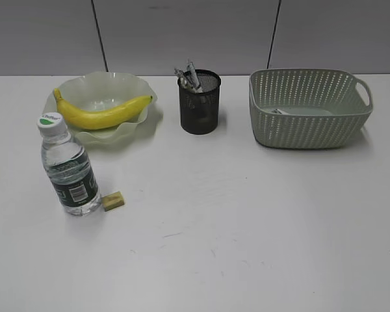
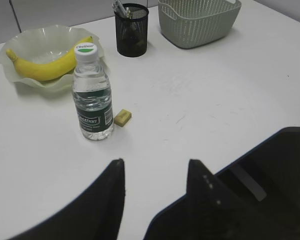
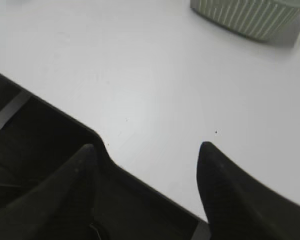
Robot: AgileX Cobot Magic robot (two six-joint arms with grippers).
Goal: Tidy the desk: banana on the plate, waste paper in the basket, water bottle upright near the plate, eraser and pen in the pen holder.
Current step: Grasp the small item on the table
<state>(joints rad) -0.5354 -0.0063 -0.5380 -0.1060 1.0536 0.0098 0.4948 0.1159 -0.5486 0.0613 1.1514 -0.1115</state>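
Banana (image 1: pixel 104 116): in the plate (image 1: pixel 142 88), far left
Eraser (image 1: pixel 114 201): just right of the upright water bottle (image 1: pixel 68 169)
Left gripper (image 2: pixel 155 172): fingers spread — empty
Right gripper (image 3: pixel 147 155): fingers spread — empty

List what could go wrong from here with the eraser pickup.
1. The eraser lies close beside the upright water bottle; the left gripper, open and empty, could knock the bottle over while reaching in.
2. The eraser is small and flat on the desk, so the fingertips may slip off it.
3. The pen holder already holds pens; a careless drop might bounce off them or the rim.
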